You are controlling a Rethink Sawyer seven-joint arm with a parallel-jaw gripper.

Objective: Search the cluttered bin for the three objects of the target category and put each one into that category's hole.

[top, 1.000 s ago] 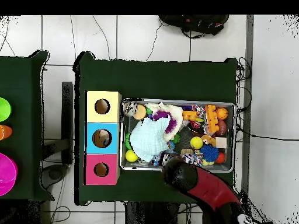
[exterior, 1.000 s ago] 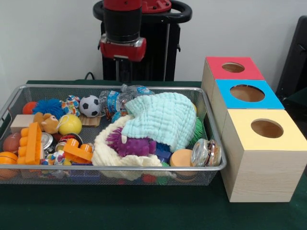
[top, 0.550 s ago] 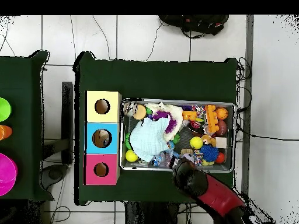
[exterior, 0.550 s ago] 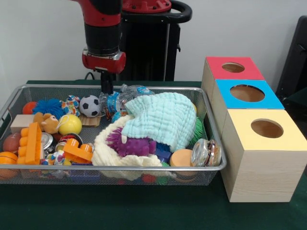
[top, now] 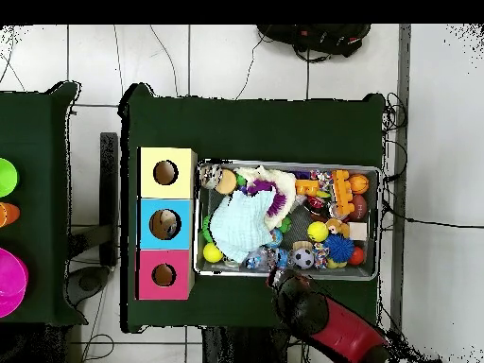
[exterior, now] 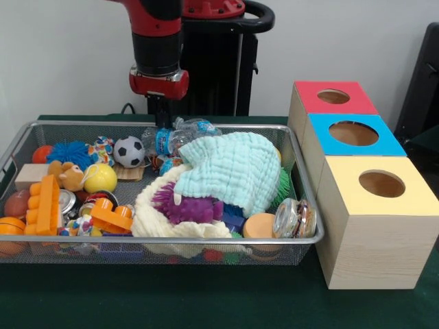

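Along the far rim of the wire mesh bin, the tool hangs on the red and black arm, just above the crushed clear plastic bottle with its blue label. Whether its fingers are parted or closed cannot be told, and nothing is seen held in it.

The bin sits on the green-covered worktop and is heaped full. A pale mint waffle-weave cloth lies on top at the centre-right, over a cream fluffy cloth and a purple spiky rubber toy. Near the far rim sit a small black-and-white football, a blue spiky ball and a knotted coloured rope toy. Toward the bin's left end lie a smooth yellow ball, a small tan plush bear, a plain wooden block, and orange plastic building bricks. At the near right corner a glass jar lies on its side beside a round orange lid.

Touching the bin's right end stand three pale wooden boxes in a row, each with a round hole in its top: the red box farthest, the blue box in the middle, the yellow box nearest. Which category is the target cannot be told, so its three objects cannot be singled out in the heap.
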